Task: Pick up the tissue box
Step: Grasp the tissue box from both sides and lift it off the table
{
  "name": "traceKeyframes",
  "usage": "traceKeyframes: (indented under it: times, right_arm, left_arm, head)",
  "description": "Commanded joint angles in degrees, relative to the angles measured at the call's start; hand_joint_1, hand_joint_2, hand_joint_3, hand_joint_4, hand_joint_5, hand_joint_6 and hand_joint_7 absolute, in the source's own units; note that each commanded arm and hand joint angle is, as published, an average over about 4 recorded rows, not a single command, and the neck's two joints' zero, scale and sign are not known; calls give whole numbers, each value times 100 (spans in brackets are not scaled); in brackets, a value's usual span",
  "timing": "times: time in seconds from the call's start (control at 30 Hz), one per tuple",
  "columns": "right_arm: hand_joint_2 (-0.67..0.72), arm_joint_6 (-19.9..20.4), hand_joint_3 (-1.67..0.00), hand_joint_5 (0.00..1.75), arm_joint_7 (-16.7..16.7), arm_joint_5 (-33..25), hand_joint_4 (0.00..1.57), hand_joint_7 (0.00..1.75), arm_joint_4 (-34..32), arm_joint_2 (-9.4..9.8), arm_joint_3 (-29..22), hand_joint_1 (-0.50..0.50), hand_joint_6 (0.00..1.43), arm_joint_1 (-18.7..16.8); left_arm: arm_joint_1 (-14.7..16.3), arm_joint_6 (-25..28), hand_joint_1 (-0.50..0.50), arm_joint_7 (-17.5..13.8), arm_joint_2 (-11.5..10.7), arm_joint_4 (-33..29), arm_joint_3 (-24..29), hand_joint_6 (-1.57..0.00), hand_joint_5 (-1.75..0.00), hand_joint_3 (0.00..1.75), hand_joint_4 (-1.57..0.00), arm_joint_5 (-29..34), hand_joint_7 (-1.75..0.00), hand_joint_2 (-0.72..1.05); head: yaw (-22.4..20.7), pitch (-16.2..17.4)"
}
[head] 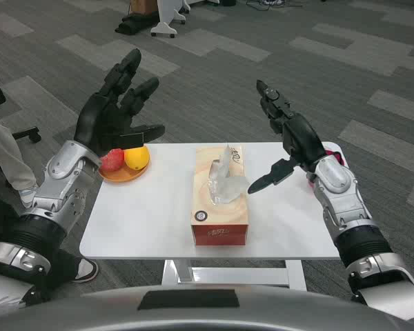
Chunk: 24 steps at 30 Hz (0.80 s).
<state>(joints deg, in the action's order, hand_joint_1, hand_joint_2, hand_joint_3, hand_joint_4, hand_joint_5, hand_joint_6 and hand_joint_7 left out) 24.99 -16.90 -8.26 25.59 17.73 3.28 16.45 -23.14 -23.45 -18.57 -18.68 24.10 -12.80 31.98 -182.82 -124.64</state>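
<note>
An orange-and-tan tissue box (220,214) lies lengthwise in the middle of the white table (145,221), with a white tissue (227,181) sticking up from its slot. My left hand (116,107) hovers above the table's far left corner with its fingers spread and nothing in it. My right hand (286,138) hangs to the right of the box, fingers apart, the thumb pointing toward the tissue without touching the box.
An orange plate (121,174) at the far left corner carries a red fruit (112,160) and a yellow fruit (137,157), just under my left hand. A pink-red object (338,157) peeks from behind my right wrist. A person's leg and shoe (14,172) show at the left.
</note>
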Motion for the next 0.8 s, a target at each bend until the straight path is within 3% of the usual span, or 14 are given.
traceKeyframes:
  times: [0.03,0.8]
  right_arm:
    - [15,59,-16,10,12,-103,0,0,16,99,-20,-15,0,-1]
    - [15,59,-16,10,12,-105,0,0,33,114,-29,-16,0,-1]
  left_arm:
    - [-147,-1039,50,380,110,508,-1207,0,-133,9,0,2674,-28,-64]
    - [-147,-1039,50,393,110,576,-1267,0,-133,4,0,2674,-28,-64]
  head:
    - [-27,-145]
    - [-15,-83]
